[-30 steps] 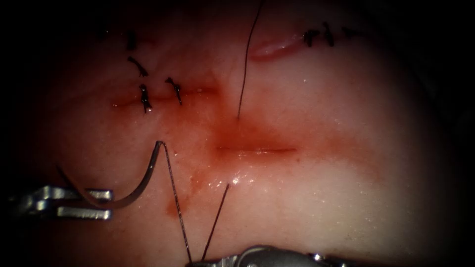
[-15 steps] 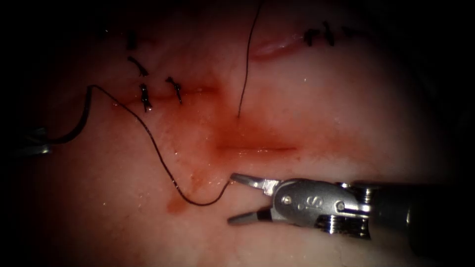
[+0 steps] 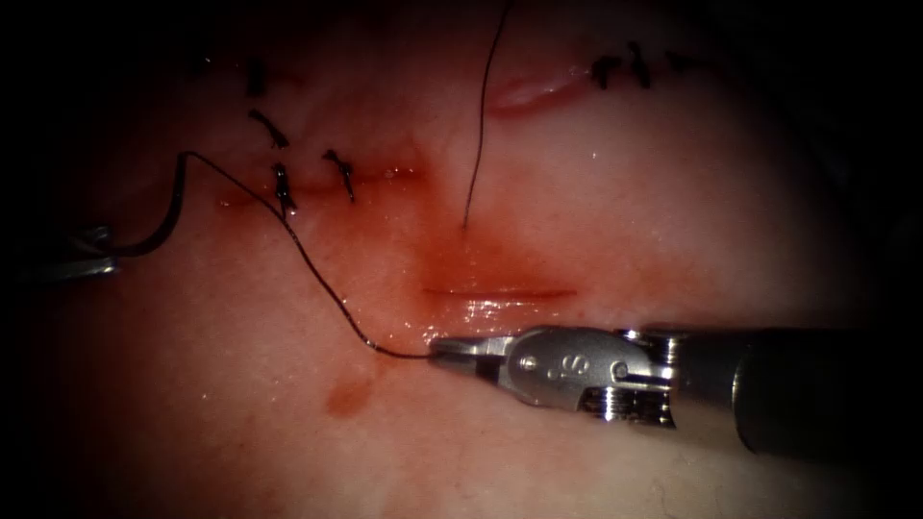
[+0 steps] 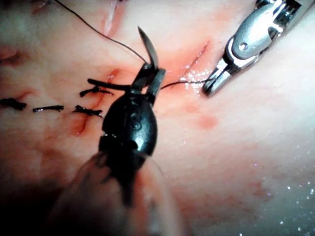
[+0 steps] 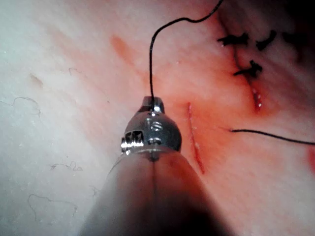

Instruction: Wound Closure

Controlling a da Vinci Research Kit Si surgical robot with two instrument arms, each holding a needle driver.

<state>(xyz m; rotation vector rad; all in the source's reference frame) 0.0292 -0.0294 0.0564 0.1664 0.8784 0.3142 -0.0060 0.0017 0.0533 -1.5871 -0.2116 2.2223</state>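
Taking the cut (image 3: 500, 291) as your landmark: just below its left end, your right tool (image 3: 444, 349) has its jaws pressed together on the thread (image 3: 317, 279), pinching it close to where it leaves the tissue (image 3: 577, 192), likely to control the strand. From there the thread climbs left, well away from the cut, to the needle (image 3: 163, 226). Your left tool (image 3: 82, 264) pinches the needle near mid-curve, clear of the tissue. Above the cut, another strand rises.
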